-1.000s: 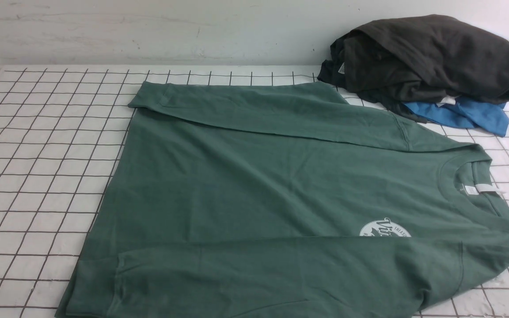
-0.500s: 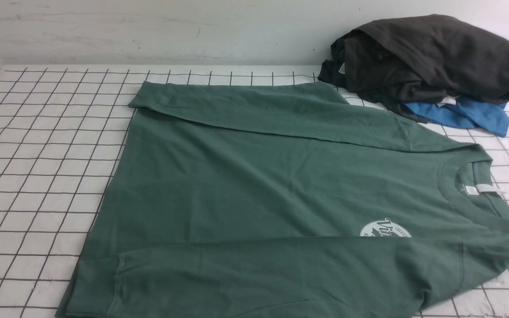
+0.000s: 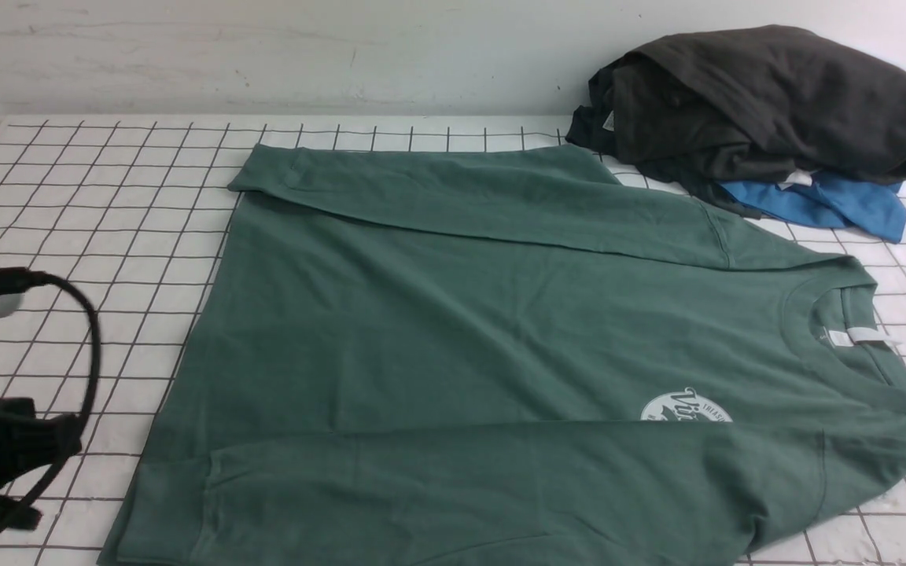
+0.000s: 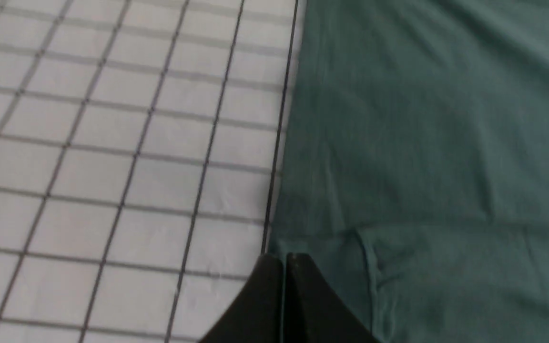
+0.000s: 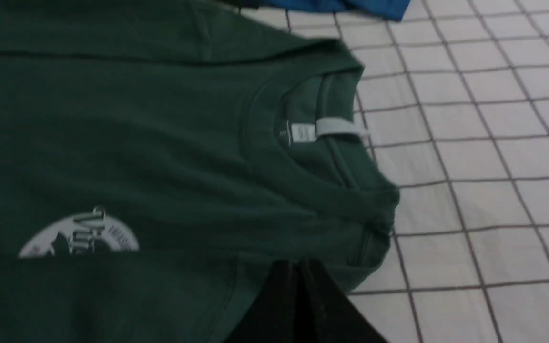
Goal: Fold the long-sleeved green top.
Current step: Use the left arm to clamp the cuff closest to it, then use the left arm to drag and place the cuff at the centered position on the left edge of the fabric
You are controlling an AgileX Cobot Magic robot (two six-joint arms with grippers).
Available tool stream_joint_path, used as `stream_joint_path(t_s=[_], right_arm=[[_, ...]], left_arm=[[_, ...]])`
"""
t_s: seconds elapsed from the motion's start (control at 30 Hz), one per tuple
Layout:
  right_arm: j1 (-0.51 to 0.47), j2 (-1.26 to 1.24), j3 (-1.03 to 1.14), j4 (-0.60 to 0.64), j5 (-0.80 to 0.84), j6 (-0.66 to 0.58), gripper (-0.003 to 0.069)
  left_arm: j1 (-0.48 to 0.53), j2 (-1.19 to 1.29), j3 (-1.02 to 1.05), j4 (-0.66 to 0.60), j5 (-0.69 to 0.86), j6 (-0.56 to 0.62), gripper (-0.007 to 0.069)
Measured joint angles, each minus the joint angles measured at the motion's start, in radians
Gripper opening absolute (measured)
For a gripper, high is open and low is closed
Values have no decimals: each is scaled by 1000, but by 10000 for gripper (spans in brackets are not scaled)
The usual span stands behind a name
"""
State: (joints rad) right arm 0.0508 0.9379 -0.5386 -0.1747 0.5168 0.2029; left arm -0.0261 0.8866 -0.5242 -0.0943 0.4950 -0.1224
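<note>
Green long-sleeved top [image 3: 453, 330] lies flat, front up, from close to the counter's far edge to its near edge: hem twd the left edge, neck twd the right edge. White neck label [image 3: 862, 336] shows in the collar. Round white logo [image 3: 685, 407] is half covered by the near sleeve. Both sleeves are folded over the body, one along the far side w/ cuff [image 3: 264, 177] at the hem end, the other along the near edge. Left end effector [image 4: 284, 257] has its jaws together, tips in the air left of the hem edge by the near cuff; no contact w/ the cloth. Right end effector [image 5: 298, 262] also has its jaws together, over the near shoulder beside the collar; that view is blurry. Charcoal garment [image 3: 760, 102] sits piled on a blue garment [image 3: 830, 204] at the far right corner, apart from the top.
</note>
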Motion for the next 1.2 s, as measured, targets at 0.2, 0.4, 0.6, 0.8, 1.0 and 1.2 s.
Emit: stream_joint_path(t_s=[0.2,0.4,0.6,0.8,1.0,1.2], right_arm=[[172,242,-166,131,135,-244,-15],[223,331,-241,227,151,-351,-15],[225,345,-243,257,157,-395,-15],[225,348,-244,258,157,-407,-15],[225,348,-244,258,157,-412,-15],[225,348,-244,258,149,-415,-15]], left_arm=[[-11,302,-173,-126,170,205,31],[-11,543,-278,-153,237,279,244],[-11,769,-352,-131,241,272,405],[-11,830,-367,-124,233,272,269],[-11,765,-369,-124,236,274,34],[-33,625,-469,-123,244,291,20]])
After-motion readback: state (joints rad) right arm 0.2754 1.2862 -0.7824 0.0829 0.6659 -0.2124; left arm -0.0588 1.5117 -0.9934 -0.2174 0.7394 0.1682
